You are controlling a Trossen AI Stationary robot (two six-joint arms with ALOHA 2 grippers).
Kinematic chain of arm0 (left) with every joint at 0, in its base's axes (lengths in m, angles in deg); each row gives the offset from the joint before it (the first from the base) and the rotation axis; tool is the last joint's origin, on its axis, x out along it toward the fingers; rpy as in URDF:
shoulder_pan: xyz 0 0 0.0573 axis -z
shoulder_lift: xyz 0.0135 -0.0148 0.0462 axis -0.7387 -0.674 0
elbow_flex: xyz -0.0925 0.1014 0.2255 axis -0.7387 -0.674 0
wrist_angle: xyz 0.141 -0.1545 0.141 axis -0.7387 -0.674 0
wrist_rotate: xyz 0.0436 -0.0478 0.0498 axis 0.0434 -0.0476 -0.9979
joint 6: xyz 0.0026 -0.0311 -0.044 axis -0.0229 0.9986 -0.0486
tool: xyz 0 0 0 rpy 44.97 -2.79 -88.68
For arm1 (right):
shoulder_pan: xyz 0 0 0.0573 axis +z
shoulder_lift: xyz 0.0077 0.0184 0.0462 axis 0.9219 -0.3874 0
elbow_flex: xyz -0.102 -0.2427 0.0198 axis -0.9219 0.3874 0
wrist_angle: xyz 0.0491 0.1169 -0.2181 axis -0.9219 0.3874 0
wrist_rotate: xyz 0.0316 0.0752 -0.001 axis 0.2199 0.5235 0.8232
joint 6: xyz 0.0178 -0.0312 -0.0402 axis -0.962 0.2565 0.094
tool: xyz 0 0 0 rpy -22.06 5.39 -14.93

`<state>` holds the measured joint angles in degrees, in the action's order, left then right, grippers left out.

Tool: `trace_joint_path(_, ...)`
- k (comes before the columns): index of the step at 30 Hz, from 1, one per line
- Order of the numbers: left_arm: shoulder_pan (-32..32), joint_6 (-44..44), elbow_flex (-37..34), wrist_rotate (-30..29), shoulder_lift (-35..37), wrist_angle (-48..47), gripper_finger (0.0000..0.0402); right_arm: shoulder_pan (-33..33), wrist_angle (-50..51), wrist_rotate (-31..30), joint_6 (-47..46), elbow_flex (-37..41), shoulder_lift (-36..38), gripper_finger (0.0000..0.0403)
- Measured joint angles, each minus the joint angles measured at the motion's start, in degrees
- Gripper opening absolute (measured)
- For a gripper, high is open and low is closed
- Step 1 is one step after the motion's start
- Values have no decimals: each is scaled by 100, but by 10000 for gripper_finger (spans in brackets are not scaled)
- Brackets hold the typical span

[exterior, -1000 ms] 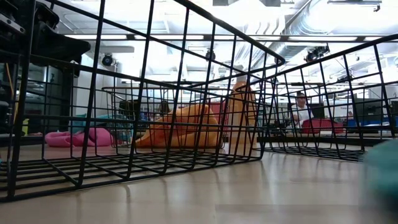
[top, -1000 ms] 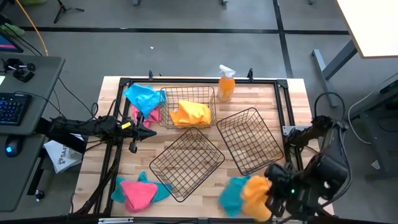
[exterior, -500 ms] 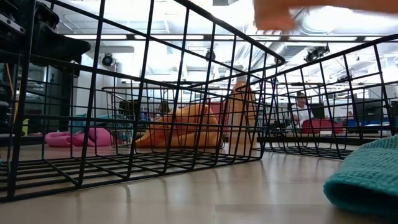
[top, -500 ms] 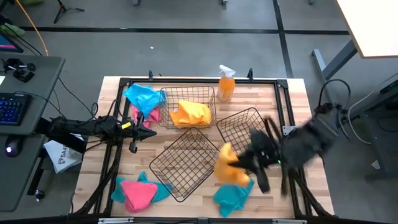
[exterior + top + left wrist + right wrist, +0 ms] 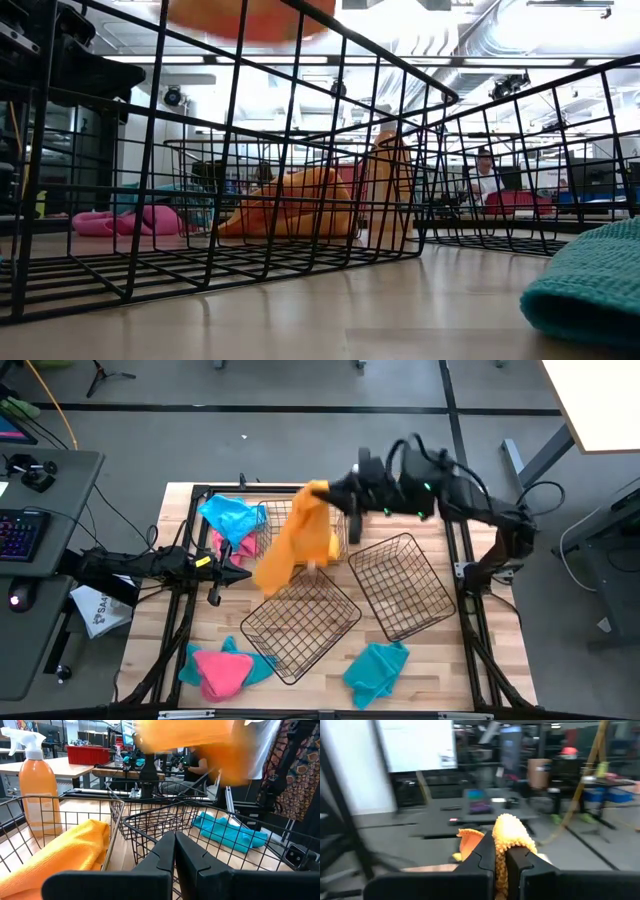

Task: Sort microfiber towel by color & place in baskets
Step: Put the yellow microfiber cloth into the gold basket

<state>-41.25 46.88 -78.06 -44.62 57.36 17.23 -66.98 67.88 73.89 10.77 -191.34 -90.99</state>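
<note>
Swung from the near table edge, right tool (image 5: pixel 322 491), clamped on one yellow-orange towel (image 5: pixel 290 538), hangs over the far basket.

I see 2 matte black arms built from rounded tubular links. My right arm (image 5: pixel 440 480) shows a small green light on its forearm housing and a black cable looping off near its base. My left arm (image 5: pixel 150 565) carries a yellow mark near the wrist. Each wrist view shows 2 dark, flat moulded fingers (image 5: pixel 157 857).
</note>
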Motion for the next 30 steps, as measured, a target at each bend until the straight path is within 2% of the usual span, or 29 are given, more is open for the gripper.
trace_joint_path(4, -2, 0, 0, 2, -1, 0, 0, -449, 9, 484, -141, 0, -294, 0)
trace_joint_path(8, -2, 1, 0, 0, 0, 0, 0, -635, 42, 862, -250, 0, -701, 0)
trace_joint_path(15, 0, 0, 0, 0, 0, 0, 0, -678, 112, 897, -285, 4, -1490, 0)
trace_joint_path(19, -2, 1, 0, 0, 0, 0, 0, -675, 270, 1110, -363, 4, -1777, 0)
trace_joint_path(23, 0, 0, 0, 0, 0, 0, 0, -742, 963, 967, -404, 4, -1949, 0)
trace_joint_path(27, -1, 0, 0, 0, 0, 0, 0, -878, 1731, 360, -495, 58, -1994, 0)
trace_joint_path(30, -2, 0, 0, 1, -2, -2, 0, -1034, 1767, -41, -832, 414, -1970, 0)
